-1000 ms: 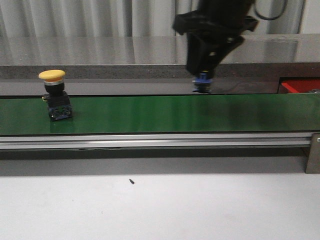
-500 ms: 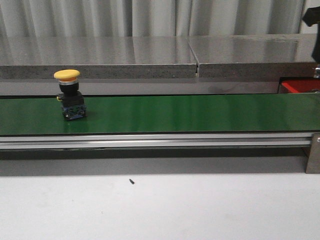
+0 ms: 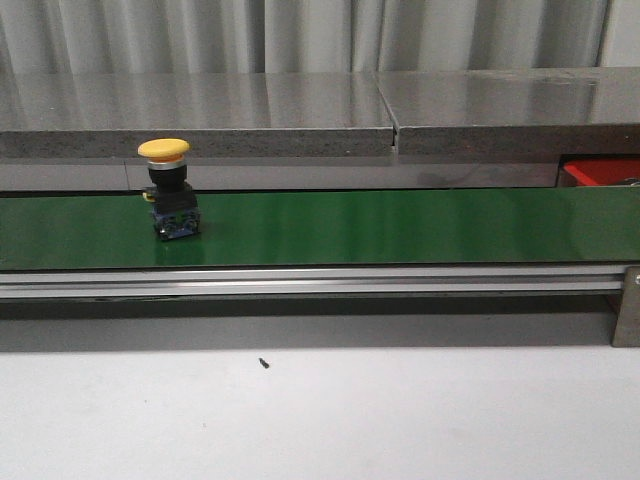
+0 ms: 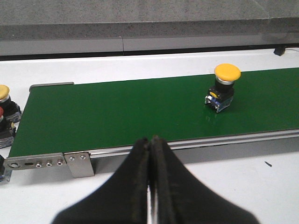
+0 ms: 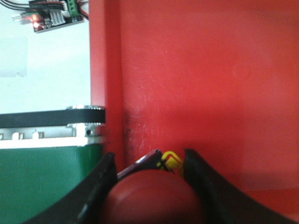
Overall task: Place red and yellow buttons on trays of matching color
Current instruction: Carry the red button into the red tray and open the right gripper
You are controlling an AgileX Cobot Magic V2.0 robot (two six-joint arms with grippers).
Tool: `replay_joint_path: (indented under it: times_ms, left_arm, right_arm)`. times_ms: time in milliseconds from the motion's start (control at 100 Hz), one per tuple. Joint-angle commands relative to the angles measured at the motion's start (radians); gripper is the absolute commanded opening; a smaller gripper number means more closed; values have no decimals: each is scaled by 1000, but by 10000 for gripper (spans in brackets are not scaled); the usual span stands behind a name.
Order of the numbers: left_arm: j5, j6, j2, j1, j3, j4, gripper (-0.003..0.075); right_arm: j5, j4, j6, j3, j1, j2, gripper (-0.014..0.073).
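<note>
A yellow button (image 3: 168, 190) on a black and blue base stands upright on the green belt (image 3: 400, 225), left of centre; the left wrist view also shows it (image 4: 224, 87). My left gripper (image 4: 150, 139) is shut and empty, in front of the belt's near rail. My right gripper (image 5: 149, 161) is shut on a red button (image 5: 152, 196), holding it over the red tray (image 5: 210, 84) near the tray's wall. A corner of the red tray (image 3: 600, 170) shows at the far right of the front view. Neither arm shows in the front view. No yellow tray is in view.
A grey stone ledge (image 3: 300, 110) runs behind the belt. Spare red and yellow buttons (image 4: 3, 114) sit off the belt's end. A small circuit board (image 5: 51, 14) lies beyond the red tray. A tiny dark speck (image 3: 262, 363) lies on the white table.
The yellow button has travelled right along the belt. My right arm, holding its button above the belt's middle earlier, has left the front view to the right.
</note>
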State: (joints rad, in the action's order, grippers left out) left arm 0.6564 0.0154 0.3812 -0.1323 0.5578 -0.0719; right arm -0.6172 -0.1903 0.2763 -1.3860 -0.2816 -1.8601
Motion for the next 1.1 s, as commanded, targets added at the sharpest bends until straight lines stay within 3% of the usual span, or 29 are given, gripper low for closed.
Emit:
replay_joint_path:
  times_ms: [0,370,510,580,680,780,1090]
  left_arm:
    - [-72,-4,8,-9,28,-9,-19]
    - [-72,-4,8,-9,28,-9,-19]
    - [-72,-4,8,-9,28,-9,-19]
    - [-72,-4,8,-9,28,-9,-19]
    - [-72,-4,8,-9,28,-9,-19]
    - [-72,-4,8,-9,28,-9,-19]
    - [-72,-4,8,-9,28,-9,-19]
  right_arm:
    - [54,-9,2,-65,-5,13,137]
    - [-81,-11,2,-379,-6,-218,137]
    - [-94,-15,2,-425,-5,-271,148]
    - [-91,-18,2,-425,-5,-282,219]
    - [-86,-28,2,-425,-5,-288,425]
    - [-78,-30,2,-425,-5,-285,563]
    - [-83,-29,2,-384,-5,-191,575]
